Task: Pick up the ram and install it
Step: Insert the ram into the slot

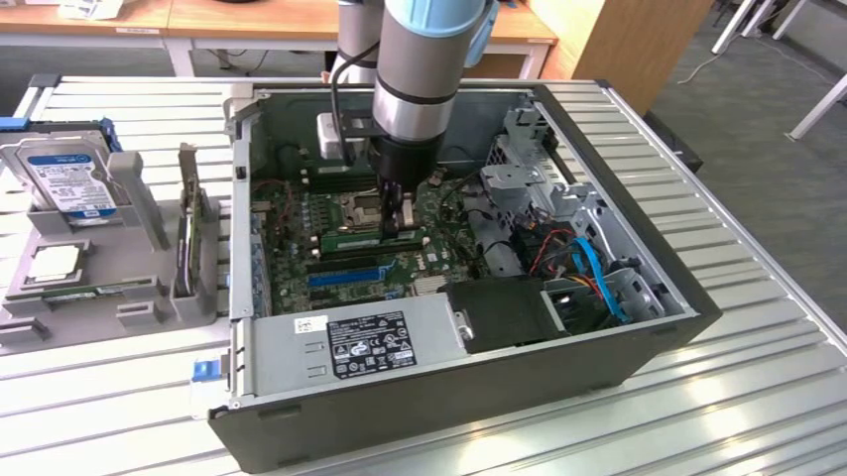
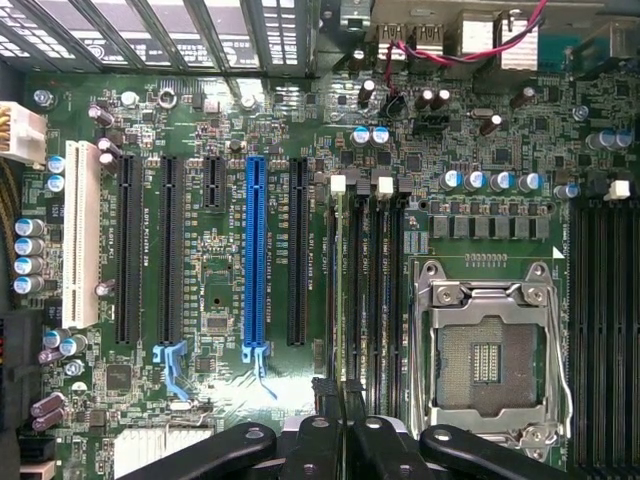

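Pincer point(image 1: 393, 224) clamped narrow on ram point(image 1: 360, 240), inside open computer case point(image 1: 636, 347) above motherboard point(image 1: 298, 213); hard drive point(image 1: 66, 178) in tray point(image 1: 143, 302).

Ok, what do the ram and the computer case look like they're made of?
ram: thin green board, probably fibreglass circuit laminate, matte. case: likely sheet metal, going by its thin folded edges; dark, dull painted finish outside, bare grey metal inside.

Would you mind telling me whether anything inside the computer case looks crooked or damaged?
Nothing stands out. The ram lines up straight with its slot, held in the gripper; the processor socket nearby is bare.
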### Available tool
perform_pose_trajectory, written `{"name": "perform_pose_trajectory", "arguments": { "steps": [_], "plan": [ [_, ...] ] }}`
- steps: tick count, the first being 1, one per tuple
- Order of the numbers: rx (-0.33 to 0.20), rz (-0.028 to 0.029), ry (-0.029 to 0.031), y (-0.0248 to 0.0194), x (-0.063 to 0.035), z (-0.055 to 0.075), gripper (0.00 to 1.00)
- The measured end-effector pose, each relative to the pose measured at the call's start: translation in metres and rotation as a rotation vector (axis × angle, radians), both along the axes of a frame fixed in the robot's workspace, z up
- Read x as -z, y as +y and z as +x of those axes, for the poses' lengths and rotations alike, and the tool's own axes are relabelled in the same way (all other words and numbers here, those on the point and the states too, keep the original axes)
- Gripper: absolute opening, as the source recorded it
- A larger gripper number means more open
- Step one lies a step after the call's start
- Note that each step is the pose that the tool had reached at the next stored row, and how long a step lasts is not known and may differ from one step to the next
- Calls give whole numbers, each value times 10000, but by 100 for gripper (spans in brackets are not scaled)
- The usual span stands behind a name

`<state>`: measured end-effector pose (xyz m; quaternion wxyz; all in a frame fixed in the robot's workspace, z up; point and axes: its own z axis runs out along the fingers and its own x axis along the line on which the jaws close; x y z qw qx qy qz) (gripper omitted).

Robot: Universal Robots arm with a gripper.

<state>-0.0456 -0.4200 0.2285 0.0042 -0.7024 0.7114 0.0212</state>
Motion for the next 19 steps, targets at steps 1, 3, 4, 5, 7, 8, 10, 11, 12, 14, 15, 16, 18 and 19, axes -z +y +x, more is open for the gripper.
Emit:
{"name": "perform_pose_trajectory", "arguments": {
  "steps": [1, 3, 4, 5, 7, 8, 10, 11, 12, 14, 15, 16, 18, 19],
  "plan": [
    [0, -1, 0, 0, 4, 0, 12],
    [0, -2, 1, 0, 13, 0, 12],
    [0, -3, 1, 0, 17, 0, 12],
    [1, -4, 2, 0, 21, 0, 12],
    [0, -4, 2, 0, 31, 0, 12],
    [0, -3, 1, 0, 36, 0, 12],
    [1, -5, 3, 0, 44, -1, 12],
    [1, -4, 3, 0, 48, -1, 12],
    [1, -5, 3, -1, 50, -1, 12],
    [2, -4, 2, 0, 52, -1, 12],
    [1, -3, 2, 0, 53, -1, 12],
    [1, -3, 1, 0, 53, -1, 12],
    [1, -3, 2, 0, 53, -1, 12],
    [1, -3, 1, 0, 53, 0, 12]
  ]
}}
